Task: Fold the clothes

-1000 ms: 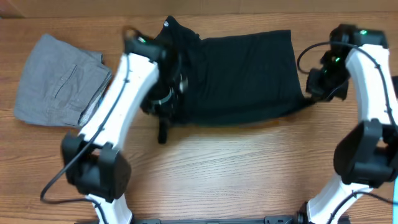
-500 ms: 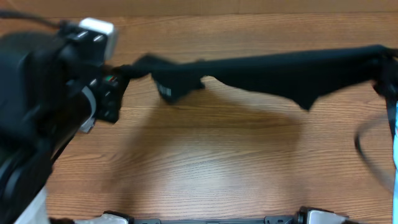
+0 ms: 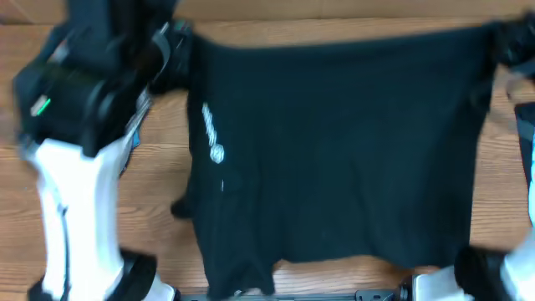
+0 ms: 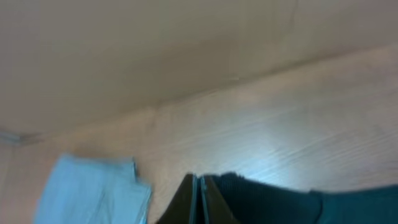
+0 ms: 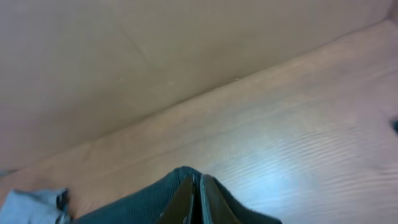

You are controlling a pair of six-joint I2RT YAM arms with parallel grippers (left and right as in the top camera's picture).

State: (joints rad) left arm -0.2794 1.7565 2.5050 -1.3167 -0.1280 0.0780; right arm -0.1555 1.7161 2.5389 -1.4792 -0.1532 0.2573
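Trousers point(image 4: 93, 193), light grey, down on table point(image 4: 298, 124) below and left of left gripper point(image 4: 198, 199). White logo prints point(image 3: 211, 134) near that gripper's side, too blurred to read. Both arms lifted high, wide apart. Left gripper and right gripper point(image 5: 194, 198) pinched tight on top corners of clothes point(image 3: 334, 150), stretched out between them.
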